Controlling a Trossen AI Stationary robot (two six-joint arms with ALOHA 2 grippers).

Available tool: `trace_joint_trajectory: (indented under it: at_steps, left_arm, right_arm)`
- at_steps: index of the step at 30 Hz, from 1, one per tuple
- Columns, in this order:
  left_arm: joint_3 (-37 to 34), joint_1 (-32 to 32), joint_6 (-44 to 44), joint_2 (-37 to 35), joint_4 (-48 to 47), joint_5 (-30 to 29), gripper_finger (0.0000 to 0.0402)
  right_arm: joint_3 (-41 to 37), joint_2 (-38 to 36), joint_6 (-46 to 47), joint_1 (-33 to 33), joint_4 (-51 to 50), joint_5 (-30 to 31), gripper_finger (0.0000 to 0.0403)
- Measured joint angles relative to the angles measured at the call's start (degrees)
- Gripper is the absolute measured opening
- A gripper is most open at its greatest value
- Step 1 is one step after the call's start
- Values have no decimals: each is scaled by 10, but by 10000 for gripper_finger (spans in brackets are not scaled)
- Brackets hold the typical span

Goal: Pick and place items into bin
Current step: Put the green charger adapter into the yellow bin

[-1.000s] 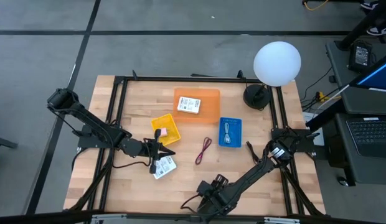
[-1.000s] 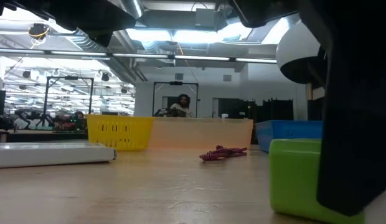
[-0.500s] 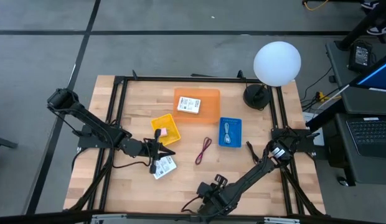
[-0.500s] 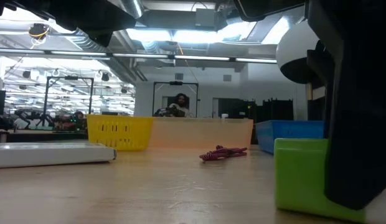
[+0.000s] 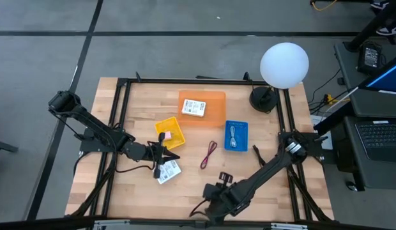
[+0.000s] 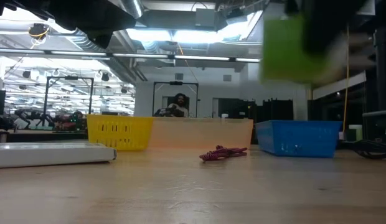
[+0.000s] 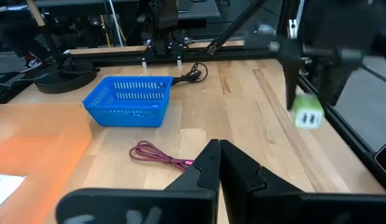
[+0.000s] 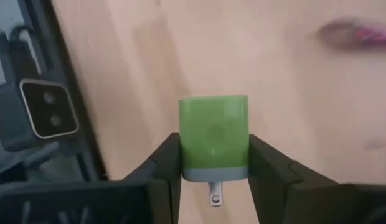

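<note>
Pale wooden table top (image 5: 131, 102) inside a black metal frame, seen from above. A white globe lamp (image 5: 284, 64) on a black base stands at the far right corner.

Translucent orange rectangular bin (image 5: 202, 108) sits far centre, with one white labelled packet (image 5: 194, 107) inside. Blue mesh plastic basket (image 5: 236, 135) lies to its right with a pale cord in it. Yellow mesh plastic basket (image 5: 170, 132) sits left of centre and holds a small pink block (image 5: 166, 135).

Left gripper (image 5: 163, 155) hovers high just near of the yellow basket, fingers pressed together, holding nothing. Second white labelled packet (image 5: 168, 170) lies on the wood just beside it.

Dark red looped cord (image 5: 209, 154) lies on the bare wood between the two mesh baskets.

Right gripper (image 8: 213, 167) is at the near table edge, raised off the wood, clamped on the green plastic block with a grey base (image 8: 213, 135); one finger on each side face.
</note>
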Motion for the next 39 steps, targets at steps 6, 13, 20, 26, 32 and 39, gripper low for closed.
trace_joint_trajectory:
  at_steps: [6, 13, 20, 26, 32, 39]
  left_arm:
    - [0, 0, -5, 0, 0, 0, 3]
    - [0, 0, -22, 0, 0, 0, 3]
    - [0, 0, -38, 4, -4, 0, 3]
    - [0, 0, -50, 22, -4, 0, 3]
    - [0, 0, -50, 33, -2, 0, 3]
    - [0, 0, -47, 33, 19, -1, 3]
  right_arm:
    - [0, -51, -32, 8, -56, 105, 117]
    - [0, -76, -55, 22, -80, 174, 117]
    - [-67, -74, -34, 36, -12, 201, 117]
    - [-151, -81, -40, 38, 96, 205, 117]
    - [-258, -154, -102, 38, 254, 230, 117]
    - [-434, -263, -193, 31, 476, 240, 117]
